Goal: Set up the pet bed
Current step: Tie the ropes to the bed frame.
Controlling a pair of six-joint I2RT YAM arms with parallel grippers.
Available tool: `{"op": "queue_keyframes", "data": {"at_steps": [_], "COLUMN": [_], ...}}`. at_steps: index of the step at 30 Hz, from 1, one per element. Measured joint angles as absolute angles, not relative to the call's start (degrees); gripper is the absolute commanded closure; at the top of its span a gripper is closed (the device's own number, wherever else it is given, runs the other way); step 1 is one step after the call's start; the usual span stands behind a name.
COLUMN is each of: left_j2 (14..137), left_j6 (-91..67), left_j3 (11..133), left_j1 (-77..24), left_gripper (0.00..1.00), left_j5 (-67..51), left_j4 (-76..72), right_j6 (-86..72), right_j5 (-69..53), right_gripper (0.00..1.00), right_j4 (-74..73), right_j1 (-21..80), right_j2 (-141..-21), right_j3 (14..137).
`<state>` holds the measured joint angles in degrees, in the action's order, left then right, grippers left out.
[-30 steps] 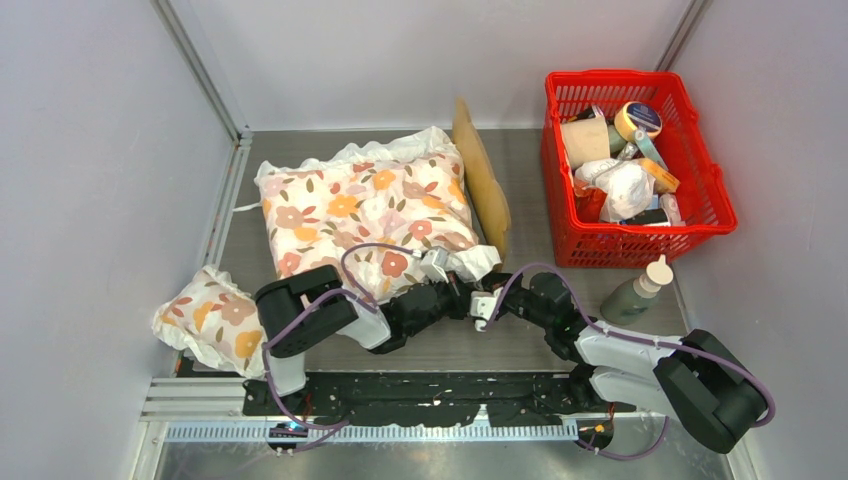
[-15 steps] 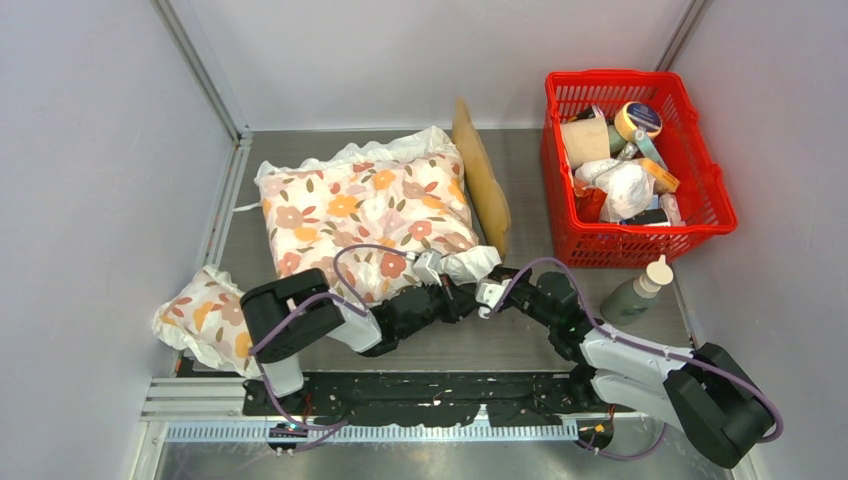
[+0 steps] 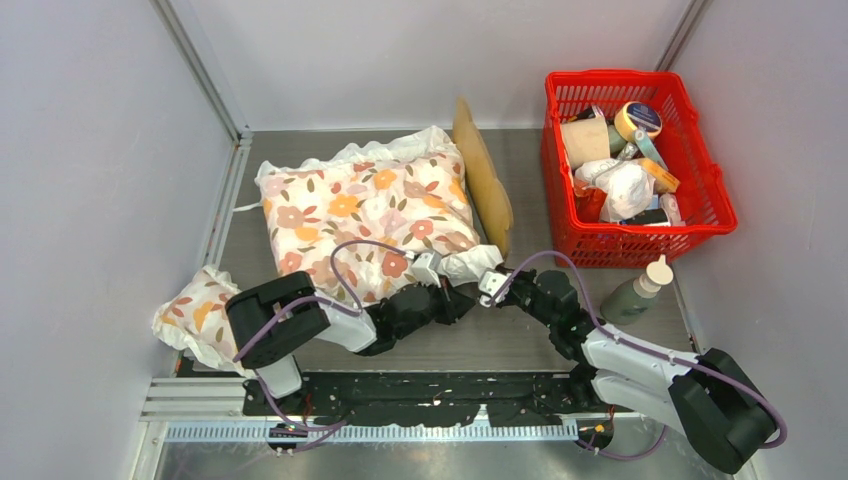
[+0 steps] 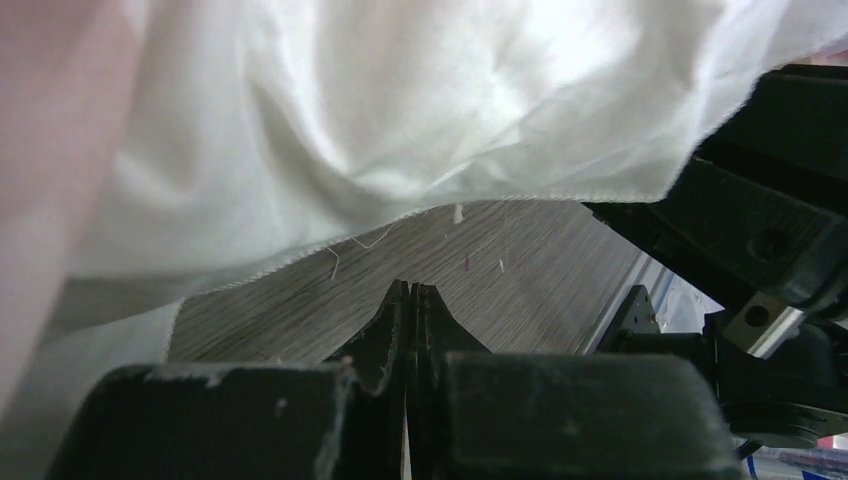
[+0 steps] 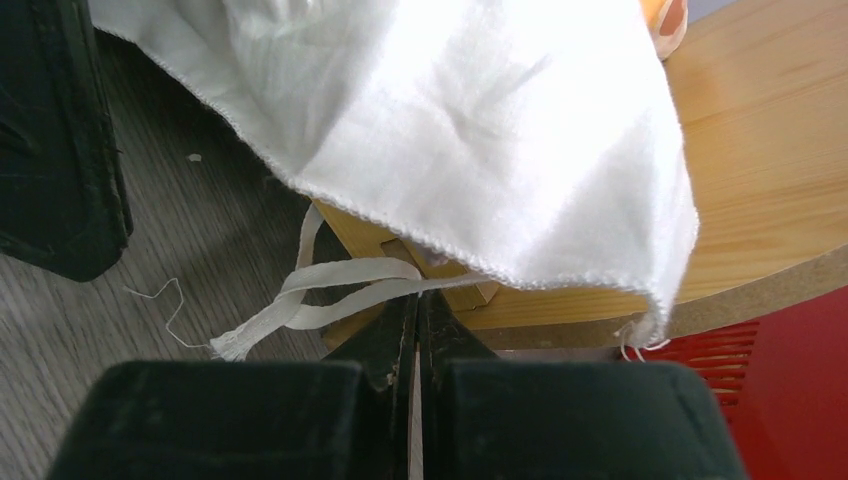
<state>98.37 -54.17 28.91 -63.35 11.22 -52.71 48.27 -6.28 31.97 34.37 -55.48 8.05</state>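
Now: both grippers closed, tips low at the cushion's near hem.
The left gripper has its fingers pressed together on nothing, and the white cushion droops just above them. The right gripper is closed too; a cloth tie crosses its tips, nipped or not I cannot tell. Just beyond sits the pet bed, its wood edge under the cushion. Judged light, stiff and smooth: grip the wood edge, not the fabric.

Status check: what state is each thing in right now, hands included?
left hand: shut, empty.
right hand: shut.
cushion: lying on the bed.
bed: mostly covered, headboard standing.
small pillow: off the bed.
basket: upright, full.
bottle: upright, capped.
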Motion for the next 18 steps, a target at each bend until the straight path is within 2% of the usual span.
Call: {"op": "queue_keyframes", "data": {"at_steps": [1,4,5,14,18], "left_j2": [97.56,96.49,96.49,100.40,103.20], "left_j6": [-53.47,-50.46,-49.30,-47.79,-47.99], "left_j3": [28.91,29.32,29.58,30.44,32.60], "left_j1": [-63.35,-63.37,-63.57,-64.95,-64.86], "left_gripper": [0.96,0.50,0.45,0.50,0.57], "left_j5": [11.20,10.15,9.82,9.28,9.39], "left_j4": [-51.75,-50.94,-51.11,-56.93,-57.01], "right_j6": [47.83,46.57,46.22,45.23,45.10], "right_j5": [-6.28,-6.28,-6.31,-6.55,-6.55], "right_gripper": [0.95,0.95,0.95,0.95,0.95], "right_j4": [31.88,31.88,31.94,31.51,31.07], "right_j1": [34.37,34.26,34.26,34.02,34.00], "right_j2": [-55.46,-55.48,-55.48,-54.78,-53.84], "right_j3": [8.12,8.14,8.14,8.14,8.14]}}
